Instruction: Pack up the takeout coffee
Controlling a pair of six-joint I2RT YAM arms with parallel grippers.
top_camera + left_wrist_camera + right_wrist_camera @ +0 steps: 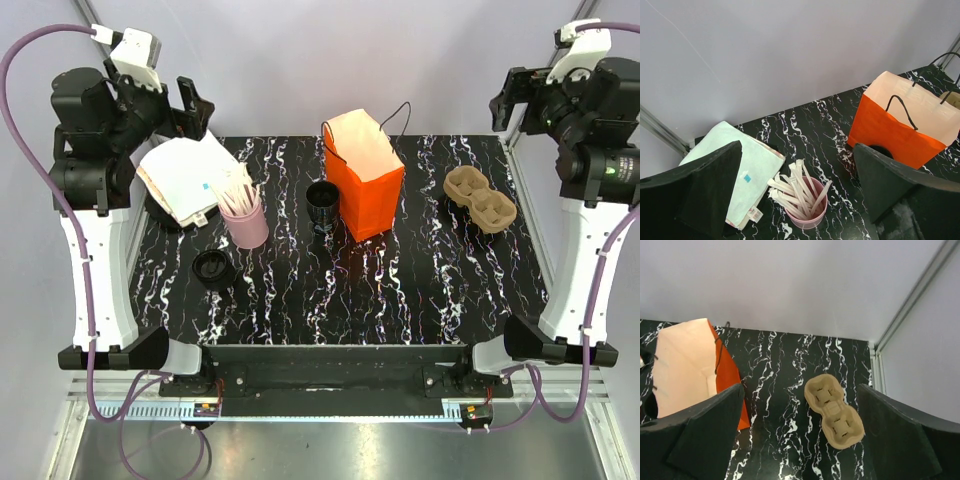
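Observation:
The takeout coffee (213, 268), a small black cup without a lid, stands on the black marble table (400, 290) against the left side of the paper bag; both wrist views show part of it. The orange paper bag (365, 180) stands open at the back middle and also shows in the left wrist view (890, 127) and the right wrist view (727, 372). My left gripper (190, 105) is raised at the back left, open and empty (797, 150). My right gripper (510, 100) is raised at the back right, open and empty (800, 390).
Black cup lids lie at the front left. A pink cup of wrapped sticks (245, 218) (805, 200) and a stack of napkins (185, 175) (747, 167) sit back left. A cardboard cup carrier (480, 198) (835, 410) lies right of the bag.

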